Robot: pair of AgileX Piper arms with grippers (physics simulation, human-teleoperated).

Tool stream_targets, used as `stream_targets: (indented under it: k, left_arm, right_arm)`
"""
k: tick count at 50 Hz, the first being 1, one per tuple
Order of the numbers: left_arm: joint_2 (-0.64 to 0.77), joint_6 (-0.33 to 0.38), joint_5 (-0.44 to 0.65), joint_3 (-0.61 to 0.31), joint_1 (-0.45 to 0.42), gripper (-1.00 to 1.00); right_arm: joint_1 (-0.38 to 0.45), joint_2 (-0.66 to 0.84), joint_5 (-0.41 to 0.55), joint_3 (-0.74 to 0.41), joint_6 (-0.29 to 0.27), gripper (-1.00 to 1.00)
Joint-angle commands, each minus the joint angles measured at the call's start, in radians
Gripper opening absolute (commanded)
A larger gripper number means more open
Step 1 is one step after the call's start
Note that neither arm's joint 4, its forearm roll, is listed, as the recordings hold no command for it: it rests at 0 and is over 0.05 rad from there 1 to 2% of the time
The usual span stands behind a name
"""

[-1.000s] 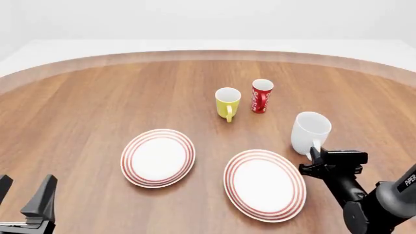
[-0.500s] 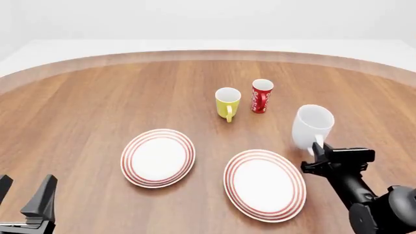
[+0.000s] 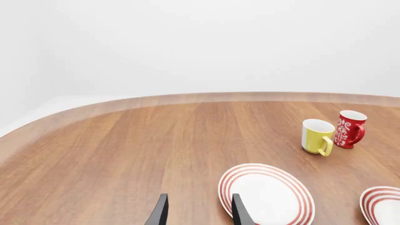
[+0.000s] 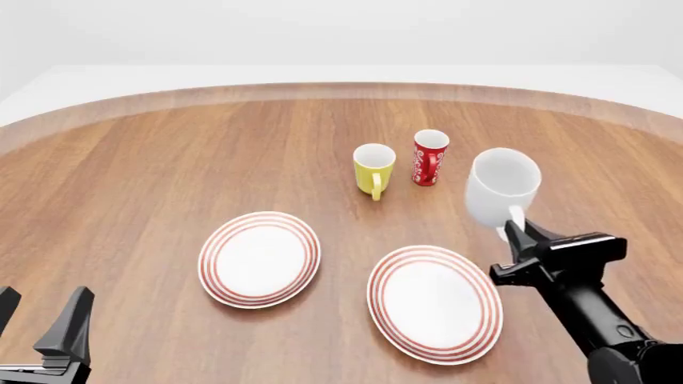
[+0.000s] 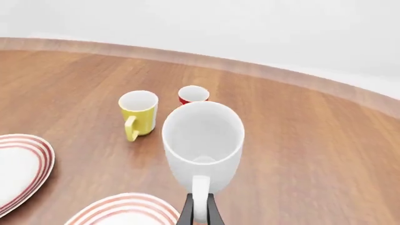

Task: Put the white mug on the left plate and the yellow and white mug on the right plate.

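Note:
The white mug (image 4: pixel 501 190) hangs above the table, right of the other mugs, with my right gripper (image 4: pixel 513 236) shut on its handle. In the right wrist view the white mug (image 5: pixel 203 140) fills the middle, its handle pinched at my right gripper (image 5: pixel 200 213). The yellow and white mug (image 4: pixel 373 166) stands upright on the wood behind both plates. The left plate (image 4: pixel 259 258) and the right plate (image 4: pixel 434 302) lie bare. My left gripper (image 4: pixel 37 322) sits open at the near left corner; in its wrist view my left gripper (image 3: pixel 198 213) holds nothing beside the left plate (image 3: pixel 265 197).
A slim red mug (image 4: pixel 430 157) with white marks stands just right of the yellow one, close to the lifted white mug. The round wooden table's far edge (image 4: pixel 341 90) curves along the back. The red mug (image 3: pixel 350 129) also shows in the left wrist view.
The right gripper has raised the white mug off the table by its handle, carrying it up and slightly left. The left arm has stayed still.

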Motion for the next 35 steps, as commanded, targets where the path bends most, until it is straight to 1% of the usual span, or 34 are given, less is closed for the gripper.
stream_targets:
  k: [1, 12, 17, 21, 28, 35]
  left_arm:
    - [0.000, 0.000, 0.000, 0.000, 0.000, 1.00]
    - [0.000, 0.000, 0.000, 0.000, 0.000, 1.00]
    - [0.000, 0.000, 0.000, 0.000, 0.000, 1.00]
    - [0.000, 0.000, 0.000, 0.000, 0.000, 1.00]
    - [0.000, 0.000, 0.000, 0.000, 0.000, 1.00]
    - [0.000, 0.000, 0.000, 0.000, 0.000, 1.00]
  right_arm:
    - [0.082, -0.162, 0.110, -0.002, -0.025, -1.00]
    - [0.130, -0.251, 0.203, -0.018, -0.027, -1.00]
    - [0.168, -0.293, 0.259, -0.034, -0.042, -1.00]
    - [0.209, -0.302, 0.282, -0.046, -0.046, -1.00]
    - [0.249, -0.302, 0.311, -0.075, -0.044, -1.00]
    - [0.309, -0.258, 0.315, -0.126, -0.045, -1.00]
